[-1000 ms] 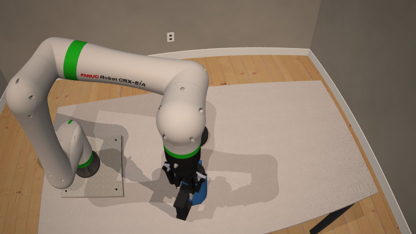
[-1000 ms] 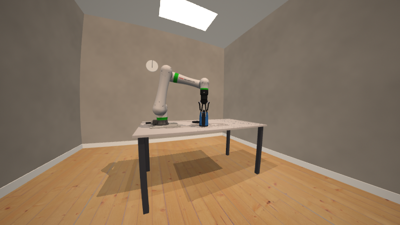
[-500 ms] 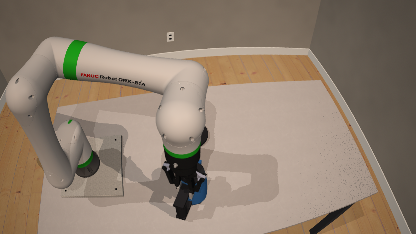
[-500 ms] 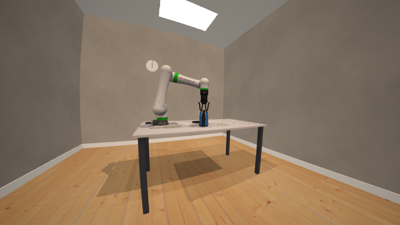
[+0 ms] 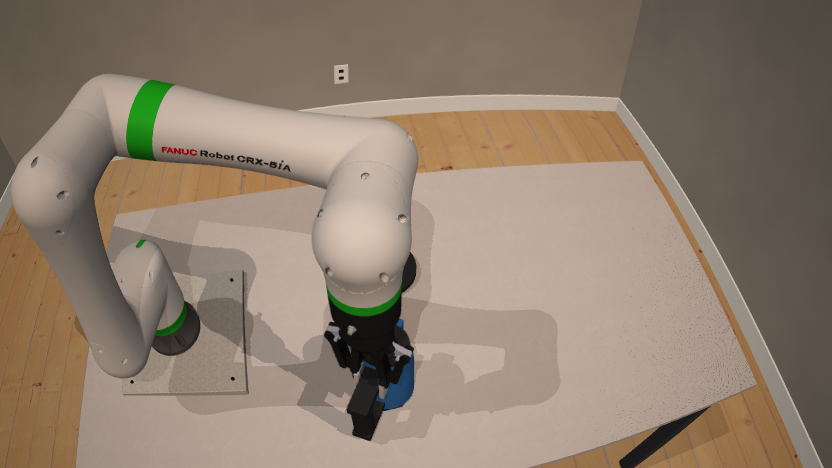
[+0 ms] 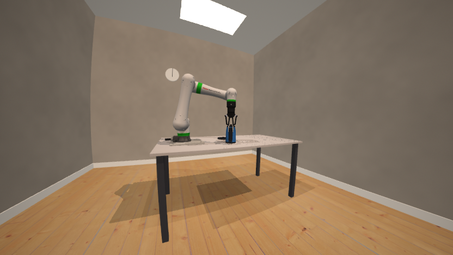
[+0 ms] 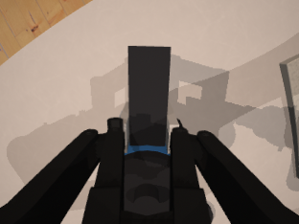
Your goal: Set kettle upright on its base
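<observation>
The kettle [image 5: 402, 388] [image 6: 230, 135] [image 7: 149, 80] is blue with a black handle [image 5: 364, 412] and stands upright near the table's front edge. My gripper [image 5: 372, 372] [image 6: 231, 125] [image 7: 148, 113] points straight down over it and is shut on the kettle's top by the handle. In the wrist view a thin blue rim [image 7: 149, 149] shows between the fingers. I cannot tell whether the kettle's bottom touches the table. The base [image 5: 414, 269] [image 6: 222, 138] is a flat dark disc farther back, mostly hidden behind my wrist and apart from the kettle.
The white table [image 5: 581, 279] [image 6: 272, 141] carries the arm's grey mounting plate [image 5: 224, 343] at the left. The front edge of the table is close to the kettle. A wooden floor lies around the table.
</observation>
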`<state>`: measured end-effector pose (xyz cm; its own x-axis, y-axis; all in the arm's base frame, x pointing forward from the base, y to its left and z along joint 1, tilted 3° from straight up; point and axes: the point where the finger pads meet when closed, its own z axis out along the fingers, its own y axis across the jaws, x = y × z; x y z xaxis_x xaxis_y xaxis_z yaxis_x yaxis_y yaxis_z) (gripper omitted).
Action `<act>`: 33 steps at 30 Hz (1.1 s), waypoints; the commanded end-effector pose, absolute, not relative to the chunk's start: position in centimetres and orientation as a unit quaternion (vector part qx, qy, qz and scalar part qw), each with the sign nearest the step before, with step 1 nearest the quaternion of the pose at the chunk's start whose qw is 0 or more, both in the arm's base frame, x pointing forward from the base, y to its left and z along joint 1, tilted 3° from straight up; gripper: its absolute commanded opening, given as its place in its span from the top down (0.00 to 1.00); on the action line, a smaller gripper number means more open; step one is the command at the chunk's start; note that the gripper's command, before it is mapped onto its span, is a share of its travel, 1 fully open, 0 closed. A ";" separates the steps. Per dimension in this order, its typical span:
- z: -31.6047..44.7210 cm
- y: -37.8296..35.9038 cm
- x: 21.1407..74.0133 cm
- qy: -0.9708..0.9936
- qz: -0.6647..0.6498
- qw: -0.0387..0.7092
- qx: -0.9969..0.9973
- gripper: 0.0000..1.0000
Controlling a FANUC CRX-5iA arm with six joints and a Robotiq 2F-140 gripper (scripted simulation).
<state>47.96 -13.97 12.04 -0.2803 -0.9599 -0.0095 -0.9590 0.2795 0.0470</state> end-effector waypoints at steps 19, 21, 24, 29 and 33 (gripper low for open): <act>15.0 -14.0 48.1 -0.800 -0.021 0.010 0.600 1.00; 15.3 -14.0 48.1 -0.800 -0.021 0.010 0.600 1.00; 15.8 -14.1 48.1 -0.800 -0.021 0.010 0.600 1.00; 16.2 -14.1 48.2 -0.800 -0.021 0.010 0.600 1.00; 16.4 -14.1 48.2 -0.800 -0.021 0.010 0.600 1.00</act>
<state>48.14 -14.06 16.24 -0.2803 -0.9599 -0.0095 -0.9590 0.2795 0.0470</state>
